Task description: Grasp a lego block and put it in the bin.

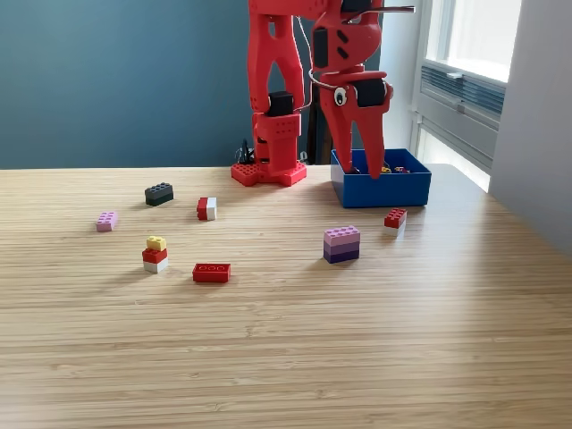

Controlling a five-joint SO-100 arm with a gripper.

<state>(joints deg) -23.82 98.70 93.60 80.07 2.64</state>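
The blue bin [382, 191] stands at the back right of the wooden table, beside the red arm's base [269, 172]. My red gripper [363, 170] hangs over the bin's left half, its fingertips dipping below the rim. The jaws stand apart and I see nothing between them. Small coloured pieces [394, 169] lie inside the bin. Lego blocks are scattered on the table: a black one [159, 193], a red-and-white one [206, 208], a pink one [106, 221], a yellow-red-white stack [155, 254], a flat red one [212, 273], a purple stack [341, 243] and a small red-and-white one [395, 218].
A blue wall runs behind the table. A window with a sill [458, 94] is at the exterior view's right, and a grey panel [534, 125] stands at the table's right edge. Bare wood [286, 357] fills the front of the table.
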